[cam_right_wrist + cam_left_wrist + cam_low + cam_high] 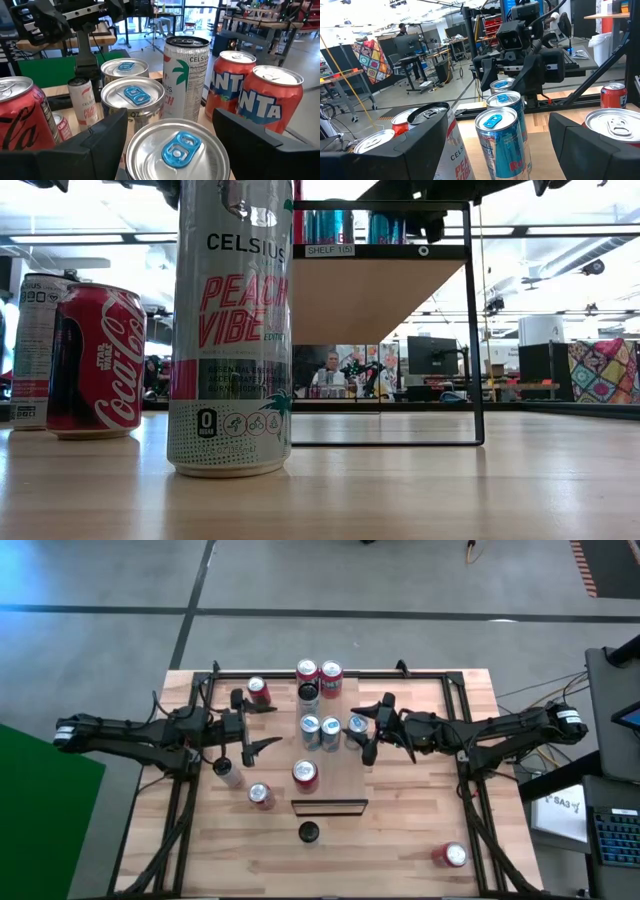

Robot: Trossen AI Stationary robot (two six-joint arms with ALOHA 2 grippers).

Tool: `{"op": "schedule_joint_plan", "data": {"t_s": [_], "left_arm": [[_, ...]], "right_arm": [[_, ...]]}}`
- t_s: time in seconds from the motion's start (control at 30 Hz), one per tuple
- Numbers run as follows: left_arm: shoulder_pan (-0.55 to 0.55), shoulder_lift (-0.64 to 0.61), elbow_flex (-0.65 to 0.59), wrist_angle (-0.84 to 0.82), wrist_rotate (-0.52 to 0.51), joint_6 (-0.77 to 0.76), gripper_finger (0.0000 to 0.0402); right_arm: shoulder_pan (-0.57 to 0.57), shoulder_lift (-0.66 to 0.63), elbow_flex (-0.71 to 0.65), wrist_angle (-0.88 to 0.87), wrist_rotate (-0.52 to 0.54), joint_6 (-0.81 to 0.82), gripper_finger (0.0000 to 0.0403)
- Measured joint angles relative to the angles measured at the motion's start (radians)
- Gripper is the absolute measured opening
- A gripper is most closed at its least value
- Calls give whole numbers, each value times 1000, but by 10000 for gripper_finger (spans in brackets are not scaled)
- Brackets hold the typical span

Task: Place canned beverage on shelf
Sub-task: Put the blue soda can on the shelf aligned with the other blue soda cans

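**Two Arms Getting Ready Around the Cans**

The shelf (335, 755) is sitting in the middle of the table (420, 830), and many cans are already standing on it. The right gripper (364, 734) is hovering just beside a blue-top can (357, 726) on the shelf's right side. Its fingers are standing partly open and the can is between them, but not gripped. It looks like the arm is either lining up on this can or just letting it go; I cannot tell which. The left gripper (257, 727) is waiting just left of the shelf, wide open and holding nothing.

More cans are waiting on the table, like a red can (261, 796) near the left arm. Next, an arm probably needs to reach down, close gently around one, and lift it straight up.

Both arms are stretching in flat from the sides, pointing at each other.
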Motion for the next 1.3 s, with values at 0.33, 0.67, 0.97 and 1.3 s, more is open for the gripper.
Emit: {"op": "schedule_joint_plan", "data": {"t_s": [0.33,0.67,0.97,1.3], "left_arm": [[0,0,0,0,0,0,315],[0,0,0,0,0,0,315],[0,0,0,1,0,0,315],[0,3,0,8,0,-7,315]], "right_arm": [[0,0,37,14,-51,-35,281],[0,-12,162,-171,-51,-62,281],[0,-13,380,-617,-45,46,267],[0,-13,525,-1009,-43,186,195]]}}
